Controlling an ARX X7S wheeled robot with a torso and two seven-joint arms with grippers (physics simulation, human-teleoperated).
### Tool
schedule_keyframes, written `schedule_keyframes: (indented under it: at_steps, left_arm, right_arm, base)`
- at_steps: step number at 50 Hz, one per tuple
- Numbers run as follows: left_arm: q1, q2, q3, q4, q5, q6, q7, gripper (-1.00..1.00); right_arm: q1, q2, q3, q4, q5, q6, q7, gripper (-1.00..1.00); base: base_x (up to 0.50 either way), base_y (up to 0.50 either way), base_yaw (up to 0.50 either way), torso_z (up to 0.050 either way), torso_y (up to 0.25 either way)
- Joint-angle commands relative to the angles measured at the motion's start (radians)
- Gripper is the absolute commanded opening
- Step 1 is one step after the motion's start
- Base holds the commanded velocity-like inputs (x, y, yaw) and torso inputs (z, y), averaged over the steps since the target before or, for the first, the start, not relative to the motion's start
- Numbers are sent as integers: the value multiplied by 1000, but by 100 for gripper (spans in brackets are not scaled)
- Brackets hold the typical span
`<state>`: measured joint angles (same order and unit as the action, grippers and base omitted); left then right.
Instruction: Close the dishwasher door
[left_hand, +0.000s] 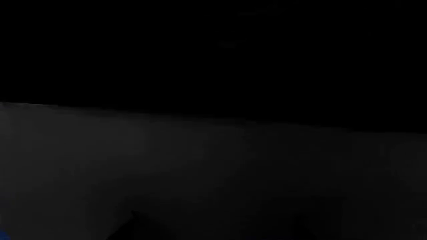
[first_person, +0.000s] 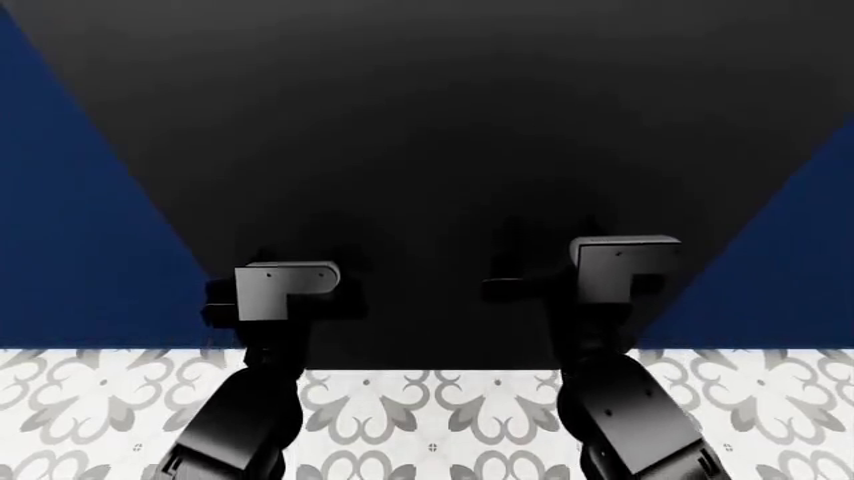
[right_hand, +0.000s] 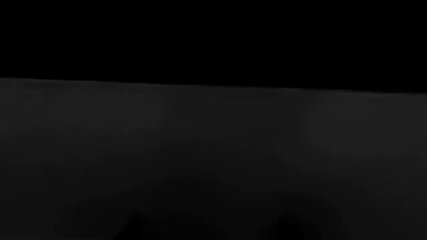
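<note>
The dishwasher door (first_person: 427, 130) fills most of the head view as a wide dark panel. Only a black face shows, and no handle is in view. Both arms reach forward to its lower part. The left arm's grey wrist bracket (first_person: 286, 290) and the right arm's grey wrist bracket (first_person: 623, 267) stand out against it. My left gripper (first_person: 300, 258) and right gripper (first_person: 534, 255) are black shapes against the black panel, too dark to read. Both wrist views are almost black. Each shows only a dim grey surface, in the left wrist view (left_hand: 213, 175) and the right wrist view (right_hand: 213, 150), under a black band.
Navy cabinet fronts flank the door at the left (first_person: 67, 220) and the right (first_person: 801, 260). A grey and white patterned tile floor (first_person: 427, 420) runs along the bottom of the head view under both forearms.
</note>
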<state>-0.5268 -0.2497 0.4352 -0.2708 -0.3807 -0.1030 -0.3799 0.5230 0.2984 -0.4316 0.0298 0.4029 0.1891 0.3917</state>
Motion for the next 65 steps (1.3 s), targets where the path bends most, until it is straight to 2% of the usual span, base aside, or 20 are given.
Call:
schedule_keyframes:
  at_steps: [1,17,31,50,65]
  left_arm:
    - [-34,0,-7,13,24,-7,-5,100]
    - [-66,14,1,-21,30,-8,-8,100]
    - [-87,24,9,-53,34,-2,-8,100]
    - [-124,35,16,-107,40,6,-6,100]
    - [-146,32,15,-117,34,-4,-7,100]
  right_arm:
    - [37,-5,4,19,-9,-2,3,100]
    - [37,36,28,-30,21,27,3,100]
    - [113,-18,10,107,-9,-10,-9,100]
    - [121,5,23,110,14,2,-20,100]
    - [165,-17,13,176,6,-9,-33,100]
  base:
    - [0,0,0,0,0]
    - [0,0,0,0,1]
    - [0,0,0,0,1]
    - [0,0,0,0,0]
    - [0,0,0,0,0]
